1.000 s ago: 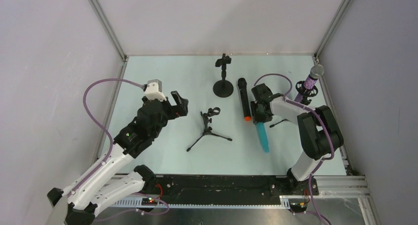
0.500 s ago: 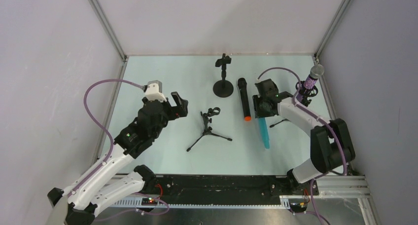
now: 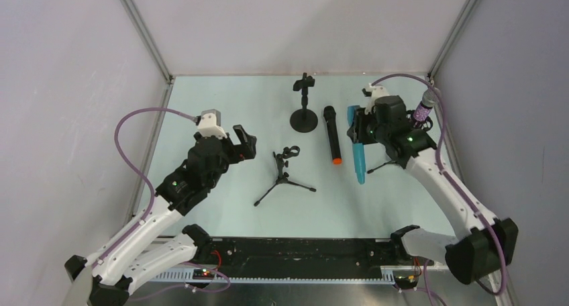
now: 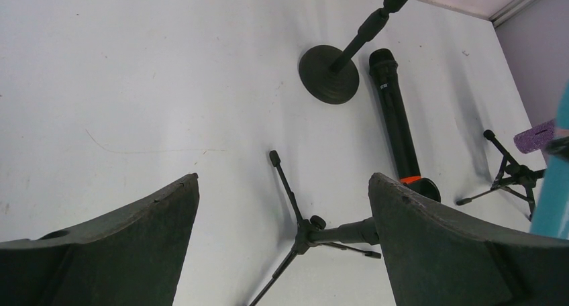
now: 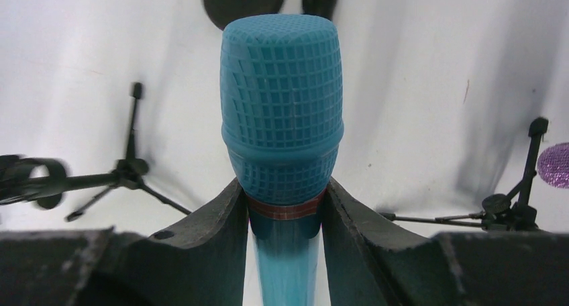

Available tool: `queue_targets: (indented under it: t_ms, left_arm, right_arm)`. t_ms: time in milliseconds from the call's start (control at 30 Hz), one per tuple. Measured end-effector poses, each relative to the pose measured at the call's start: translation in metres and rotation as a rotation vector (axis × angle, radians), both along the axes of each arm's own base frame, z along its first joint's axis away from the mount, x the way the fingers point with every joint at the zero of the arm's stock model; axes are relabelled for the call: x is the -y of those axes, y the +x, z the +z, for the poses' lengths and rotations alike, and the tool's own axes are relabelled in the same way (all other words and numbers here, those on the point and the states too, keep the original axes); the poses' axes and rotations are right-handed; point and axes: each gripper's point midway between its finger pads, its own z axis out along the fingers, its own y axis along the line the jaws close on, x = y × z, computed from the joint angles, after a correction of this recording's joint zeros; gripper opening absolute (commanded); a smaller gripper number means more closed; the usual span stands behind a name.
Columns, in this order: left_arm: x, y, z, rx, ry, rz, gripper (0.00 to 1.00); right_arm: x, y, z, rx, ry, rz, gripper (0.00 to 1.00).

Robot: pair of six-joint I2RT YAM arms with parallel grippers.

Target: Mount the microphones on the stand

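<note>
Currently my right claw (image 5: 282,209) pinches the plain cyan plastic stick microphone (image 5: 282,118) at its neck, just under the mesh head, tail hanging beside the black orange-ended stick microphone (image 3: 332,141); judged light, stiff, slick-barrelled, so this collar grip suits.

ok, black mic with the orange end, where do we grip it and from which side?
Likely mid-barrel on the black mic, from straight above, closing across its width. It lies flat on the table, head at the far end, so both sides of the straight barrel are open. Keep off the head end: the round-base stand sits close beside it.
</note>
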Motion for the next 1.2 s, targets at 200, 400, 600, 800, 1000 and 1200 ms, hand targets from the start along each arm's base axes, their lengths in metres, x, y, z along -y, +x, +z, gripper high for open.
queue_targets:
  t_ms: [200,400,600,800,1000,1200]
  left_arm:
    - [0.001,0.000,0.000,-0.002,-0.009,0.000,1.00]
    - [0.004,-0.001,0.000,-0.009,-0.022,-0.014,1.00]
    - [0.006,-0.003,-0.007,-0.023,-0.025,-0.020,1.00]
    - [0.008,-0.003,-0.013,-0.042,-0.031,-0.022,1.00]
    - [0.009,-0.002,-0.014,-0.048,-0.031,-0.021,1.00]
    - [0.009,-0.001,-0.016,-0.054,-0.026,-0.021,1.00]
  right_arm:
    - [-0.015,-0.011,0.065,0.185,0.151,0.104,0.00]
    - [-0.041,-0.028,0.118,0.334,0.290,0.267,0.00]
    - [-0.062,-0.047,0.162,0.449,0.435,0.398,0.00]
    - [-0.068,-0.076,0.198,0.605,0.567,0.486,0.00]
    - [-0.076,-0.080,0.209,0.692,0.637,0.530,0.00]
    - [-0.097,-0.070,0.212,0.737,0.669,0.606,0.00]
